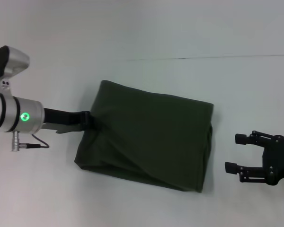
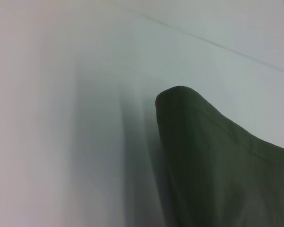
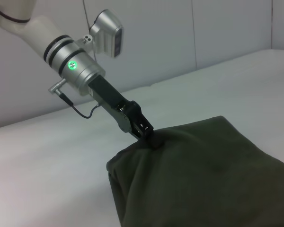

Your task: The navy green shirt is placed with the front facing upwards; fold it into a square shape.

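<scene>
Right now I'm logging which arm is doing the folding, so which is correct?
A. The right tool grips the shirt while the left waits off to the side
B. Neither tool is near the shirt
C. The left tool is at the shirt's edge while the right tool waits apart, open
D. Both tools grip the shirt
C: the left tool meets the folded navy green shirt at its edge, while the right tool sits open, clear of the cloth.

- The head view looks steeply down on the table [image 1: 146, 28], from well above.
- The left wrist view sits very close, facing along the table at a shirt [image 2: 217, 161] edge.
- The right wrist view looks low across the table; it shares the shirt and the left end effector [image 3: 149, 137] with the head view.
</scene>
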Robot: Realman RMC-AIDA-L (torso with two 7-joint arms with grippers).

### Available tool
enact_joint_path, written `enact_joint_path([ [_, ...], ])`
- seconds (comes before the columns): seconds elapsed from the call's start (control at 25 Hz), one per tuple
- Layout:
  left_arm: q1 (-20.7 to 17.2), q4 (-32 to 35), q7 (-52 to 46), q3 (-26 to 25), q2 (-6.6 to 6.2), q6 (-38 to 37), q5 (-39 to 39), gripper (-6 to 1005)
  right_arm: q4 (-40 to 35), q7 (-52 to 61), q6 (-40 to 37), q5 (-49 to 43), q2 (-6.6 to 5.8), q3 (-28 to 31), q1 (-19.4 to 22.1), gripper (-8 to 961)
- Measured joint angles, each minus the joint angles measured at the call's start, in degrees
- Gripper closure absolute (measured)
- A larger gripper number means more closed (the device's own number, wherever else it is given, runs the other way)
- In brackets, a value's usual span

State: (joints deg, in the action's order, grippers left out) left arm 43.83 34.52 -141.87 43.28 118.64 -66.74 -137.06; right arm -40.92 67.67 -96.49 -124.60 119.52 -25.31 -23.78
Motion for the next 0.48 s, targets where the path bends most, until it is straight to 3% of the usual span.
enact_joint_path([
  [0.32,-4.2,0.2,0.9,-6.5,-1.02,-7.7,-0.3,867,0.1,0.0,-0.1,0.2,0.0,0.0,-0.7,26],
  [0.48,-7.0,1.1,3.4,-12.5,-0.77,-11.0,0.9,868,0.2,0.0,0.1,0.3,0.05,0.0,-1.0,25],
])
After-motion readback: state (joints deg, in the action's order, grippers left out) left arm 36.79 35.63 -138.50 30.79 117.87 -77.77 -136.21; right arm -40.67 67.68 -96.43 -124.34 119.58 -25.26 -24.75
